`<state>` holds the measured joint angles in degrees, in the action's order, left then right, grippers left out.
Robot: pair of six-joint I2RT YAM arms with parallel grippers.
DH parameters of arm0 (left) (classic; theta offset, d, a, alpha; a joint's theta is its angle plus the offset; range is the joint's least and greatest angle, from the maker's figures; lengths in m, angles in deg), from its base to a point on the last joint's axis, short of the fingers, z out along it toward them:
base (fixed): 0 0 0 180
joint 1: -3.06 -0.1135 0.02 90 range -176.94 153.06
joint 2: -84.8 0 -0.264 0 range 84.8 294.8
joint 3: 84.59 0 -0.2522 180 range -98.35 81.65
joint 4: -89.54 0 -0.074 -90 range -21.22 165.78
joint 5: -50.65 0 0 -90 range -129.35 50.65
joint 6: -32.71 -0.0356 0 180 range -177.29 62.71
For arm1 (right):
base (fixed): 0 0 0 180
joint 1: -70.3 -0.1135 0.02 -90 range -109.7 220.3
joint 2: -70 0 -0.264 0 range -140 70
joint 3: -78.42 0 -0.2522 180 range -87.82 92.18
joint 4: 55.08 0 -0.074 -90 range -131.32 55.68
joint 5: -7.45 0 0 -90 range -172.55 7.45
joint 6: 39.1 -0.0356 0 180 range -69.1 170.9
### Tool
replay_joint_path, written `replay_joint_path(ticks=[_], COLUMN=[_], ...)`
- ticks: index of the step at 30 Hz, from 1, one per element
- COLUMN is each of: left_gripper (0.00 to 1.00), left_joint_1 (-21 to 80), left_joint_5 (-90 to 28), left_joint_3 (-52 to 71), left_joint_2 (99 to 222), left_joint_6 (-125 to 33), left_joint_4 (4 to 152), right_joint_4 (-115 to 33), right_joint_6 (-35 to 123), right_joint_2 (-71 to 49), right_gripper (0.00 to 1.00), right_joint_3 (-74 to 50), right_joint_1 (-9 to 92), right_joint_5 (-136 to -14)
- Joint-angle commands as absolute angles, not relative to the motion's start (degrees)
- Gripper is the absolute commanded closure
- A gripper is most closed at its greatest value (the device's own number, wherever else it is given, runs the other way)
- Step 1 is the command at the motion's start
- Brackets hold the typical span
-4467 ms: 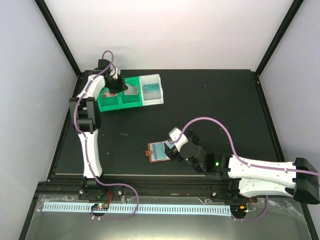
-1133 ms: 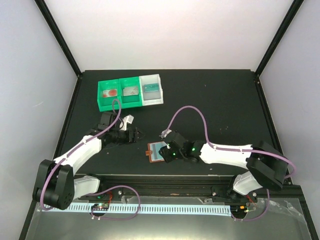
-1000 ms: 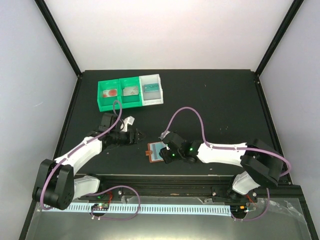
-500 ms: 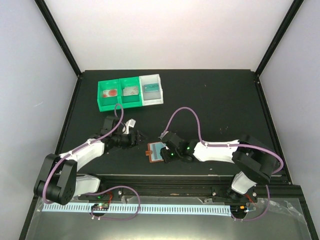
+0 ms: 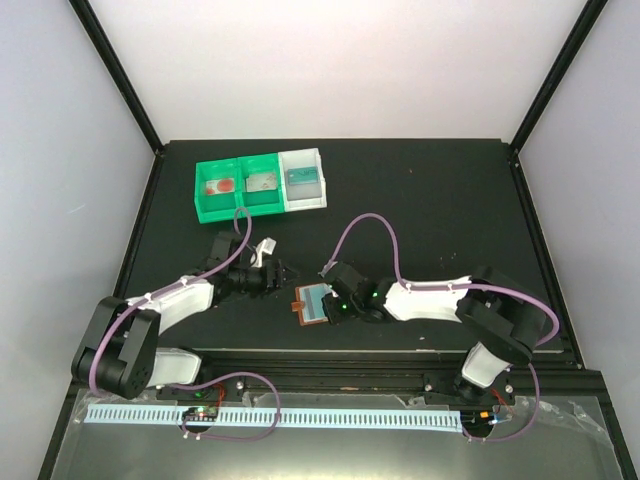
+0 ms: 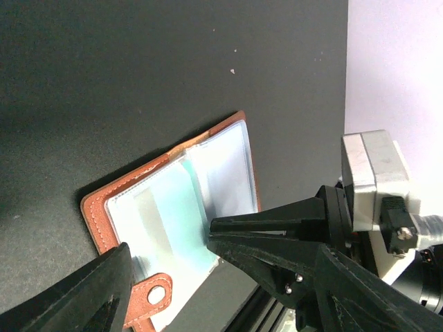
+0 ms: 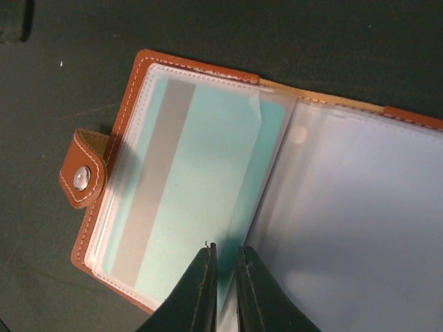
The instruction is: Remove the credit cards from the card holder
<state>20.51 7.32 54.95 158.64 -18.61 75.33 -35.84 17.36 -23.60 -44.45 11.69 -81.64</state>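
Item: one open brown card holder [image 7: 138, 76], one teal card [image 7: 201, 173] pocketed. Fingers of your right gripper [image 7: 224, 250] sat nearly together; your left gripper [image 5: 278, 272] stood spread.

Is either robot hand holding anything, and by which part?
Left hand: nothing. Right hand, nearly closed, sits at the edge of the credit card in the card holder; a grip cannot be told.

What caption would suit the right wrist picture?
Right gripper, fingertips narrowly parted, meets the pale teal plastic card in an open brown leather card holder.
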Motion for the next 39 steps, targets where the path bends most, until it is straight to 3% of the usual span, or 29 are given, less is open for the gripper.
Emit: replay_joint_path(ticks=[1,9,21,39], left_gripper=[0.26,0.21,0.20,0.20], left_joint_1=[21.2,22.0,24.2,26.2], left_joint_5=[10.0,10.8,11.6,8.1], left_joint_3=[55.3,55.4,55.9,55.5], left_joint_2=[160.6,162.8,167.7,168.2], left_joint_6=[-16.1,-14.1,-10.7,-12.4], left_joint_4=[80.8,85.0,91.9,86.7], right_joint_4=[-38.7,-41.6,-44.4,-44.7], right_joint_6=[16.5,15.5,14.5,14.6], right_joint_2=[-24.2,-24.4,-24.8,-24.4], right_gripper=[0.93,0.99,0.99,0.99], right_joint_3=[-45.7,-48.1,-50.2,-50.6], right_joint_1=[12.7,14.7,16.5,16.9], right_joint_5=[-80.5,-77.5,-74.7,-74.5])
